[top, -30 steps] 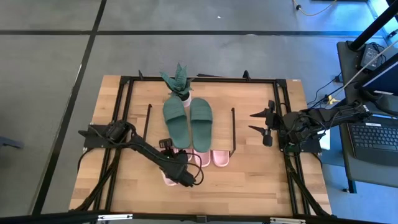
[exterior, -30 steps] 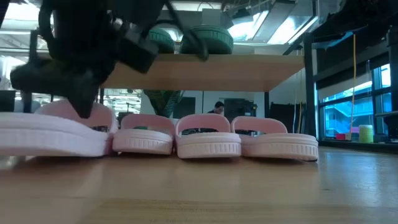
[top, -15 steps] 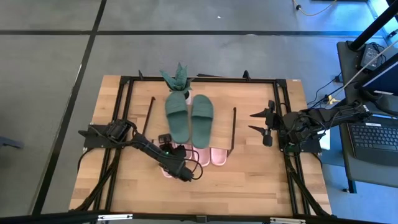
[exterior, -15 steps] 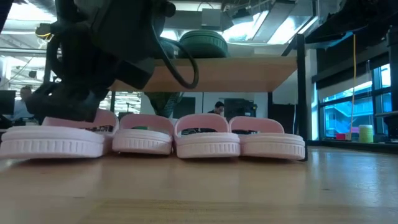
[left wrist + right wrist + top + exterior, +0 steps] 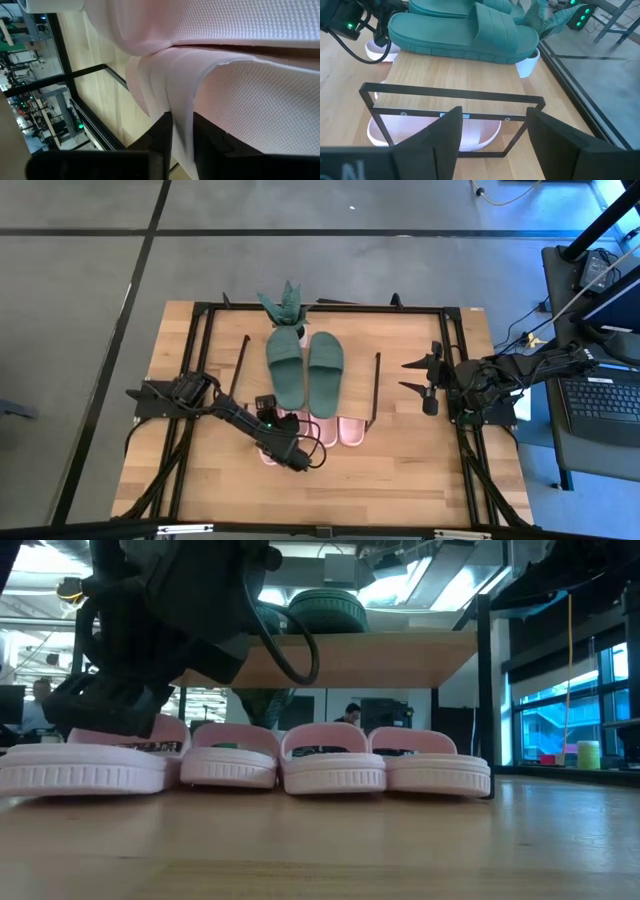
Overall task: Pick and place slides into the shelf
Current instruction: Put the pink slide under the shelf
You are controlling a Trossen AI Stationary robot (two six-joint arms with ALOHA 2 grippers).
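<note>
Pink slide (image 5: 240, 95), bearing no readable writing, is being released at its strap by the left gripper (image 5: 182, 132); right gripper (image 5: 492, 130) waits wide.

I can count two green slides (image 5: 305, 370) lying side by side on top of the one little shelf (image 5: 380, 644). Under it, four pink slides (image 5: 335, 762) sit in a row on the worktop (image 5: 400, 470). There is one small plant (image 5: 287, 308) at the back, and two dark robot arms, one on each side.
</note>
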